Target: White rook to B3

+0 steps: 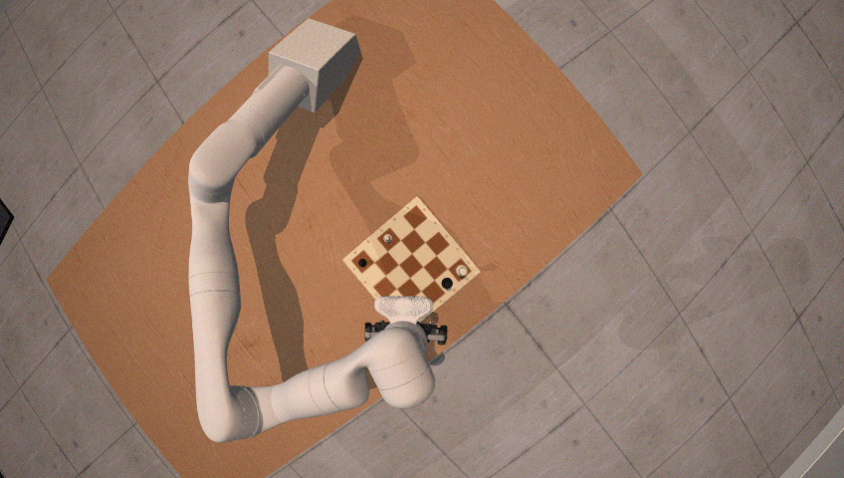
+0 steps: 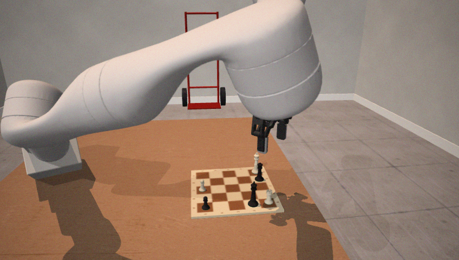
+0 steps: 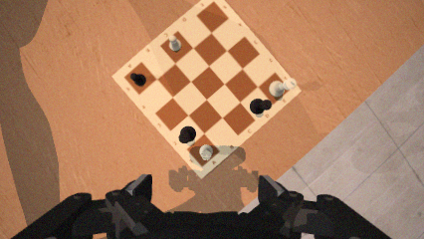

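Overhead, the gripper (image 2: 271, 144) hangs well above the table (image 2: 135, 180), its jaws spread wide with nothing between them. It sits near the table's right edge, as the exterior view shows it, and touches no piece. From the wrist, both fingers frame the bottom of the picture, and their shadow falls across the nearest corner of the board (image 3: 149, 102).

That board lies close to the right edge, lined up with it, well apart from the base (image 2: 51, 167) at the far left. The rook (image 3: 205, 151) stands upright on the board's corner square nearest the gripper, which in the exterior view is the near right corner (image 2: 268, 196). From the top, the wrist hides it. The edge letters are too small to read, so I cannot name its square.

Just beside the rook stands a tall black piece (image 2: 253, 194). At the board's far right corner a tall white piece (image 2: 256, 162) stands with another black piece (image 2: 259, 172) next to it. On the board's left side are a white pawn (image 2: 202, 186) and a black pawn (image 2: 205, 203), each on its own square. All six are upright.

A red cart (image 2: 203, 105) stands by the back wall.
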Robot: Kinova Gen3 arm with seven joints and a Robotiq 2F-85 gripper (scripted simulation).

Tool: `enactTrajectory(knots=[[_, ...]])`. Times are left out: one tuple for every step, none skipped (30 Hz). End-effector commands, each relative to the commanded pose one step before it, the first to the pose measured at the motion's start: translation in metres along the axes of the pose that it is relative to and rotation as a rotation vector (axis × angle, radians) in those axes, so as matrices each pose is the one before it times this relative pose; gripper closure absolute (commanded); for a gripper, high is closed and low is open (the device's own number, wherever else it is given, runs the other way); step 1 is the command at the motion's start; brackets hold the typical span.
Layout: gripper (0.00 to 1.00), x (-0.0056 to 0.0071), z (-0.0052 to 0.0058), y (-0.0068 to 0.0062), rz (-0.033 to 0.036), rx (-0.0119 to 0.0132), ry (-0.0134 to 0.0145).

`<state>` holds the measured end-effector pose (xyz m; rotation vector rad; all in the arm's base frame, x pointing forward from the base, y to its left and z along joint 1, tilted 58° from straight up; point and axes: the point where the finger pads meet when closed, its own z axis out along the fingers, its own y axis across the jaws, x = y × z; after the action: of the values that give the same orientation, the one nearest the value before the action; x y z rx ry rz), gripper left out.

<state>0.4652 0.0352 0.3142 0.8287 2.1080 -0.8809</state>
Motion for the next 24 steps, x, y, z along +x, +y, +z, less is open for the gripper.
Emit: enactTrajectory(knots=[[0.0, 0.00038, -0.00097, 0.00065, -0.00112, -0.00211, -0.00054], [0.0, 0.0, 0.0, 0.0, 0.0, 0.0, 0.0], [0.0, 0.0, 0.0, 0.0, 0.0, 0.0, 0.0], [0.0, 0.0, 0.0, 0.0, 0.0, 0.0, 0.0], [0.0, 0.0, 0.0, 0.0, 0.0, 0.0, 0.0], [0.0, 0.0, 0.0, 0.0, 0.0, 0.0, 0.0], [0.0, 0.0, 0.0, 0.0, 0.0, 0.0, 0.0], [0.0, 0.0, 0.0, 0.0, -0.00003, 0.0, 0.0], [0.0, 0.0, 0.00001, 0.0, -0.00022, 0.0, 0.0], [0.0, 0.0, 0.00002, 0.0, -0.00057, 0.0, 0.0], [0.0, 0.0, 0.00003, 0.0, -0.00108, 0.00001, 0.0], [0.0, 0.0, 0.0, 0.0, 0.0, 0.0, 0.0], [0.0, 0.0, 0.0, 0.0, 0.0, 0.0, 0.0], [0.0, 0.0, 0.00005, 0.0, -0.00174, 0.00001, 0.0], [0.0, 0.0, 0.00008, 0.0, -0.00252, 0.00002, 0.0], [0.0, 0.0, 0.00011, 0.0, -0.00343, 0.00003, 0.0], [0.0, 0.0, 0.00014, 0.0, -0.00443, 0.00004, 0.0], [0.0, 0.0, 0.00017, 0.00001, -0.00553, 0.00004, 0.0], [0.0, 0.0, 0.00021, 0.00001, -0.00672, 0.00005, 0.0], [0.0, 0.0, 0.00025, 0.00001, -0.00797, 0.00006, 0.0], [0.0, 0.0, 0.00029, 0.00001, -0.00928, 0.00007, 0.0], [0.0, 0.0, 0.00033, 0.00001, -0.01064, 0.00008, 0.0], [0.0, 0.0, 0.00037, 0.00001, -0.01204, 0.00009, 0.00001], [0.0, 0.0, 0.00041, 0.00001, -0.01347, 0.0001, 0.00001]])
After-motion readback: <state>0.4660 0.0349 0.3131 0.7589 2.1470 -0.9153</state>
